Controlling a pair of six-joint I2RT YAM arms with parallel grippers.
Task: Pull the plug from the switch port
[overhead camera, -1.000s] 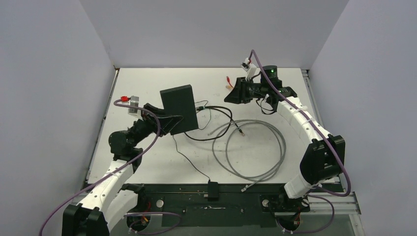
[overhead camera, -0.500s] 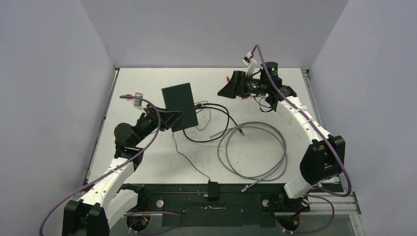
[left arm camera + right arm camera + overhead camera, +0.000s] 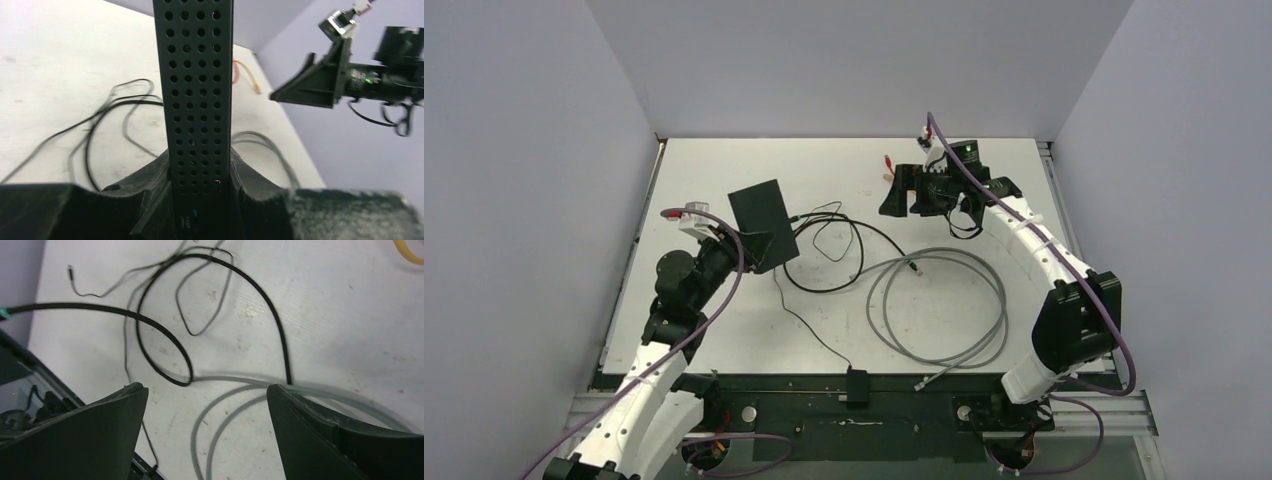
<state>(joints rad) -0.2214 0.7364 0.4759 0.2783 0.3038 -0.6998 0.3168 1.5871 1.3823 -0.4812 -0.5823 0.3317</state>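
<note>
White tabletop: in order.

Switch: raised off the tabletop and tilted, over the left half, nearer the centre than the left edge. Its perforated narrow side stands between the fingers of the left hand, which is clenched on its lower end. Whether a plug sits in a port cannot be told.

Grey cable: coiled flat right of centre.

Black cable: loops between the switch and the grey coil, crossing its edge.

Right hand: released, fingers wide apart, grasping nothing, above the tabletop towards the far edge.

Small black block: at the near edge, with a thin wire.

Orange lead: near the far edge.
</note>
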